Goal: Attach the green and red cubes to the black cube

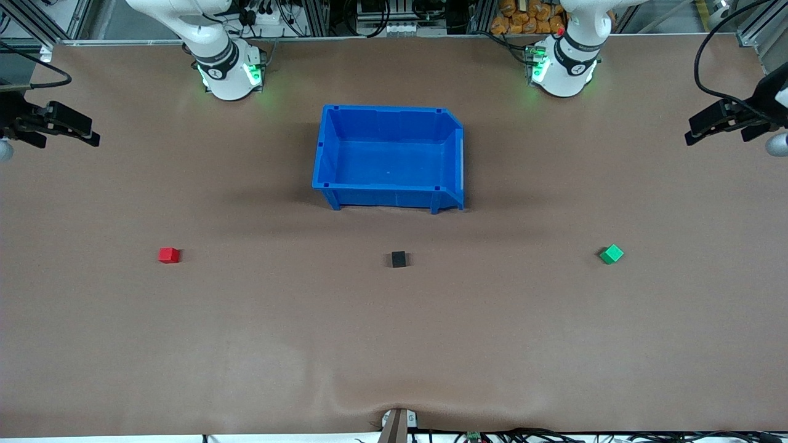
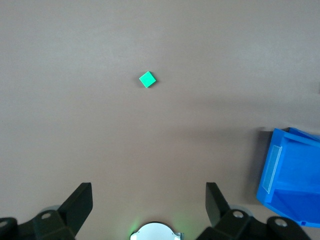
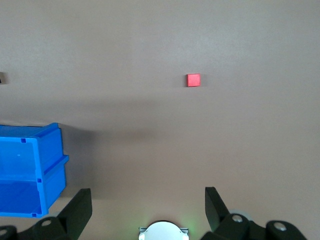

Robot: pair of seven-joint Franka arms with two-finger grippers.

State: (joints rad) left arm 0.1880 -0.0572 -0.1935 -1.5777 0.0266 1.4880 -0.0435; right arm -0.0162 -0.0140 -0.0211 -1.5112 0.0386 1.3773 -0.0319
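The black cube (image 1: 399, 259) sits on the table, nearer the front camera than the blue bin. The red cube (image 1: 168, 255) lies toward the right arm's end and also shows in the right wrist view (image 3: 193, 80). The green cube (image 1: 611, 254) lies toward the left arm's end, turned at an angle, and also shows in the left wrist view (image 2: 147, 79). All three cubes stand apart in a row. My right gripper (image 1: 86, 130) (image 3: 148, 195) is open and empty, over bare table at its end. My left gripper (image 1: 692, 130) (image 2: 149, 192) is open and empty, over bare table at its end.
An empty blue bin (image 1: 388, 117) stands mid-table between the arm bases; its corner shows in the left wrist view (image 2: 280, 165) and the right wrist view (image 3: 50, 150). The brown table top is smooth at the front edge (image 1: 369, 394). Cables and a small clamp (image 1: 397, 424) lie there.
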